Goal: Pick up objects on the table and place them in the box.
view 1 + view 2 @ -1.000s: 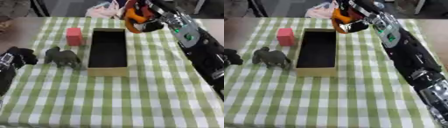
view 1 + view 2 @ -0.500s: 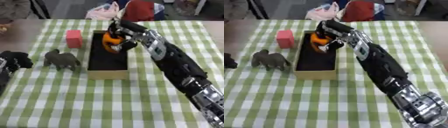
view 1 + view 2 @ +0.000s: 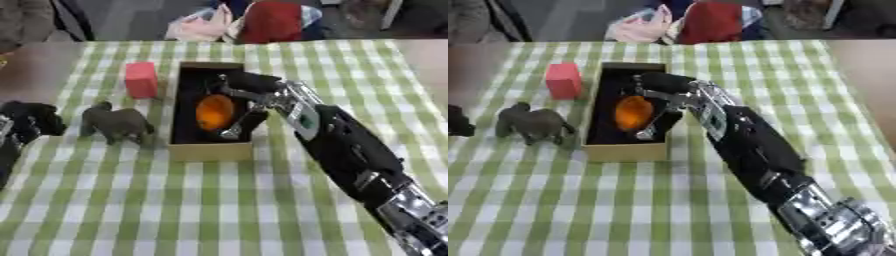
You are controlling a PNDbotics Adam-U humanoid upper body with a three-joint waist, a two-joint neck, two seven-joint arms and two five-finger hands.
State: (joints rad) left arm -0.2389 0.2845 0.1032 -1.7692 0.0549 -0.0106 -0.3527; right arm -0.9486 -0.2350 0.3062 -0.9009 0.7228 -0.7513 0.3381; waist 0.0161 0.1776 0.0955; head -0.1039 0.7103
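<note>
Gingham in green and white covers the table (image 3: 219,200); past its far edge lie a pink bag (image 3: 197,27) and a red one (image 3: 273,21), blurred. Inside the cardboard box (image 3: 210,150) the right hand (image 3: 249,100) has opened its fingers to let go of a round orange object (image 3: 214,112). Beyond the fingertips, outside the box, stand a grey toy elephant (image 3: 115,124) and a red block (image 3: 140,80). The left hand (image 3: 31,120) is cut off at the edge; I cannot tell its fingers' state.
</note>
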